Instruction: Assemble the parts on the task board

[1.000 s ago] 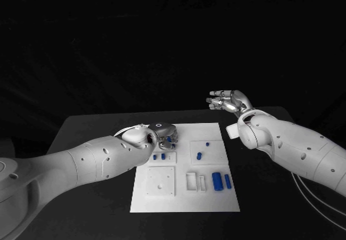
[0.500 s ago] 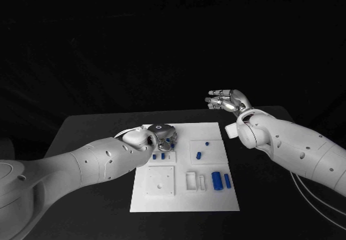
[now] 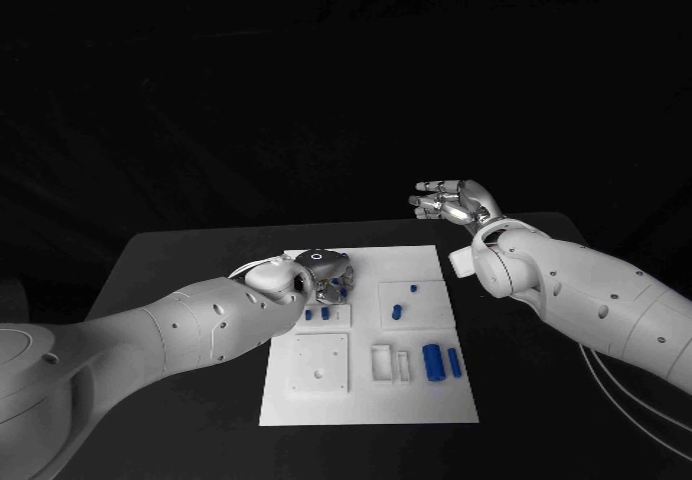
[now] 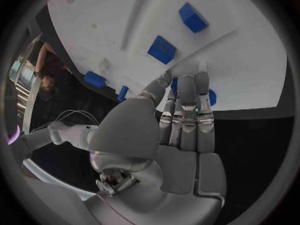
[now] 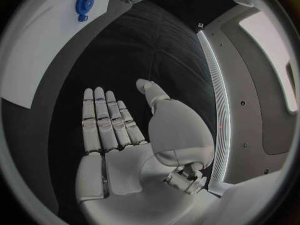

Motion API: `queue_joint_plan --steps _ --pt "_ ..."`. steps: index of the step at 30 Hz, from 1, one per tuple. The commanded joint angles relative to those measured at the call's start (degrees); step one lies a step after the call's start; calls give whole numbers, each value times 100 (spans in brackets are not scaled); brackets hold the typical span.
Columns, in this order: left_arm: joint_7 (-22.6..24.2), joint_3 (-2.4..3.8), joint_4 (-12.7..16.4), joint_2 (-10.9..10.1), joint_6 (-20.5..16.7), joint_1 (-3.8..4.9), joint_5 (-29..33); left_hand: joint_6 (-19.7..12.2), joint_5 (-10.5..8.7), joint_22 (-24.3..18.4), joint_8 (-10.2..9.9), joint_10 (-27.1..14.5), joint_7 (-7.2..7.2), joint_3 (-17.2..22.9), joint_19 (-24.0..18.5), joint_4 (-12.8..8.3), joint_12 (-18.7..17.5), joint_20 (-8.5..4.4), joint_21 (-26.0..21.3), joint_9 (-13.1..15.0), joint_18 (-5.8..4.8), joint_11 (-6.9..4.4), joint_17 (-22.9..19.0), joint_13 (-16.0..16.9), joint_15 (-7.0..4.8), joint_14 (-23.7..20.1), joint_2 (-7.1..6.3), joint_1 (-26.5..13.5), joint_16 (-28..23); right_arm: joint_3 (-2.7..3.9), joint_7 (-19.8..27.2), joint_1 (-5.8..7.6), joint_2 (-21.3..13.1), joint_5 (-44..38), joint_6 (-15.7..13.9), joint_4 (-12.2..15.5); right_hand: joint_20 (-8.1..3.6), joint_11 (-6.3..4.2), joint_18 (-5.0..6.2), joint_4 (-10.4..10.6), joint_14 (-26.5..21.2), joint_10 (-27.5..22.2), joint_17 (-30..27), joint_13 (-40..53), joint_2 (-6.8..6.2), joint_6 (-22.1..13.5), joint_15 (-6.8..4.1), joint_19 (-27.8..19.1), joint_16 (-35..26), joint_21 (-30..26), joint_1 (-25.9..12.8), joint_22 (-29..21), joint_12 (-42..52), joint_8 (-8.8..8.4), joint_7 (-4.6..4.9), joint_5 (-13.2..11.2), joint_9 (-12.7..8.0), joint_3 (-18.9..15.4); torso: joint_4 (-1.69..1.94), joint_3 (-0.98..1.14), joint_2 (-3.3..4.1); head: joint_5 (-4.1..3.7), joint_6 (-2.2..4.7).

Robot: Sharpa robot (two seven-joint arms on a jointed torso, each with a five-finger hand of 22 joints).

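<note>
Left hand [image 3: 326,272] is down on the task board [image 3: 418,262], fingertips at a small blue part [image 4: 211,97] (grasp cannot be confirmed). Right hand [image 3: 454,205] is raised, released, holding nothing. Risk: a loose pinch could tip the part or knock neighbouring pieces.

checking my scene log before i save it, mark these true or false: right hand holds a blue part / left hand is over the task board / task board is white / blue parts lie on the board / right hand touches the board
1. The right hand holds a blue part. False: it is empty, fingers straight and apart.
2. The left hand is over the task board. True.
3. The task board is white. True.
4. Blue parts lie on the board. True.
5. The right hand touches the board. False: it is raised beyond the table's far edge.
</note>
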Motion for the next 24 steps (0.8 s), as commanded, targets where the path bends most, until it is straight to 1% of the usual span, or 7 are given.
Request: queue_joint_plan --steps 1,4,7,9,13,19,24 --pt "69 4 -16 14 -27 -7 50 70 -22 125 -22 72 4 74 -30 25 -24 -38 43 1 48 -4 1 -9 12 36 48 -45 24 3 62 -1 3 -1 81 15 -2 10 75 -6 -22 -26 -7 -5 7 -10 9 -11 -30 -23 -39 -8 31 -19 -6 36 -5 -26 8 1 -2 -3 -3" --pt "57 4 -41 17 -20 -8 58 262 -70 126 -13 284 40 116 -34 57 -23 -31 72 10 54 -35 8 -7 19 46 95 -53 40 3 61 -1 0 -1 77 17 -2 10 75 -6 -22 -26 -7 -5 7 -10 9 -11 -30 -23 -39 -8 31 -19 -6 36 -5 -26 9 -4 -1 5 -2" --pt "41 4 -66 25 -24 -10 73 416 -108 127 -17 487 24 144 -37 79 -24 -45 99 15 49 -86 11 -5 -5 54 155 -25 47 3 61 -1 1 -1 77 18 -4 11 75 -4 -21 -25 -7 -5 5 -4 8 -7 -31 -22 -40 -7 30 -19 -10 38 -5 -25 4 -4 1 -9 0" --pt "28 4 -82 31 -11 -12 78 508 -189 130 -20 574 7 156 -32 75 -22 -69 136 19 39 -116 15 -4 -28 80 215 39 54 3 61 -1 4 -1 78 17 -4 11 75 -4 -21 -25 -7 -5 5 -4 8 -7 -31 -22 -40 -7 30 -19 -10 38 -5 -25 1 -6 1 -3 0" --pt "11 4 -92 33 44 -16 84 594 -261 133 -21 650 -5 125 -58 56 -22 -98 217 19 23 -142 17 -4 -49 108 284 132 51 3 63 -1 7 -1 76 14 -4 11 75 -4 -21 -25 -7 -5 5 -4 8 -7 -31 -22 -40 -7 30 -19 -10 38 -5 -25 -2 -6 -2 1 -2" --pt "12 4 -110 23 80 -18 119 628 -263 131 -23 680 -4 75 -151 -10 -22 -104 392 18 28 -148 21 -4 -53 106 367 177 26 3 63 -1 8 -1 77 14 -4 11 75 -4 -21 -25 -7 -5 5 -4 8 -7 -31 -22 -40 -7 30 -19 -10 38 -5 -25 11 -6 -1 -5 -7" --pt "30 4 -118 15 90 -18 200 674 -270 123 -17 713 -21 55 -159 23 -21 -103 426 24 23 -168 26 -3 -59 121 421 141 32 3 63 -1 8 -1 77 17 -4 9 75 4 -17 -23 -7 -5 4 0 8 -6 -30 -23 -46 -8 30 -19 -9 39 -5 -26 11 -6 0 -10 -12"
